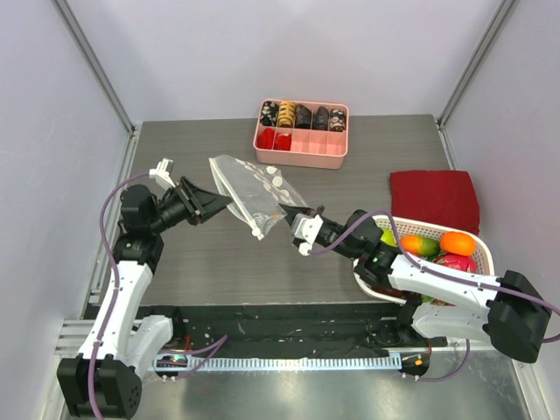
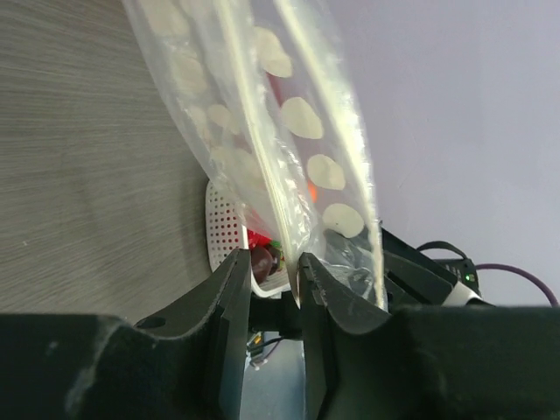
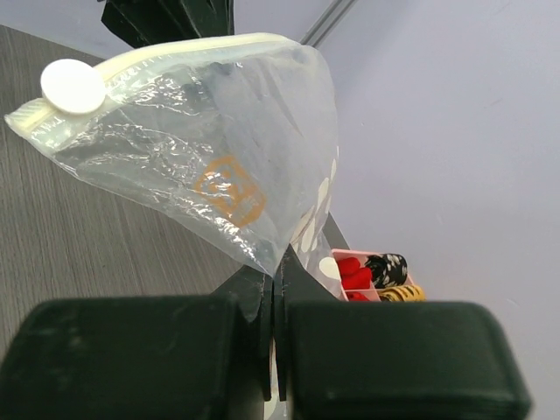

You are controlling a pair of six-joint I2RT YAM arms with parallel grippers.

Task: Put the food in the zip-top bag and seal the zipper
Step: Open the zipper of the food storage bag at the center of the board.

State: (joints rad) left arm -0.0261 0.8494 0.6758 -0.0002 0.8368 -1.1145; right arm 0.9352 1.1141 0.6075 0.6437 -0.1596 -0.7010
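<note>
Nearest the bases, at 4 o'clock on the dark wood-grain tabletop (image 1: 219,254), the glossy toy fruits (image 1: 458,242) lie in a white perforated plastic basket (image 1: 486,254); none is in the bag yet. The right arm crosses over the basket and cuts off part of it, so I cannot count the fruits.

At the centre, the clear polka-dot zip-top bag (image 1: 249,188) hangs off the tabletop between the two hands. The right hand (image 3: 273,280) is clamped flat on a lower corner of the film. The left hand (image 2: 273,262), coming in from 9 o'clock, stands at a narrow gap with the bag's edge running down into it. The film looks loose there, not pressed.

My judgement is that the step in hand is getting the mouth open. To do it well, the right pinch should hold steady while the left hand takes only one lip of the whitish press-strip zipper (image 3: 175,50). It should then draw that lip away gently, because the film is floppy and will slip or fold. With both hands busy, the opened bag probably needs resting with its mouth towards the basket.

I cannot tell whether the zipper is pressed shut or already parted. An orange print (image 3: 229,194) on the film is unreadable.

Farther off lie a folded red cloth (image 1: 435,199) at 2 o'clock and a pink compartment tray (image 1: 302,160) at 12 o'clock
</note>
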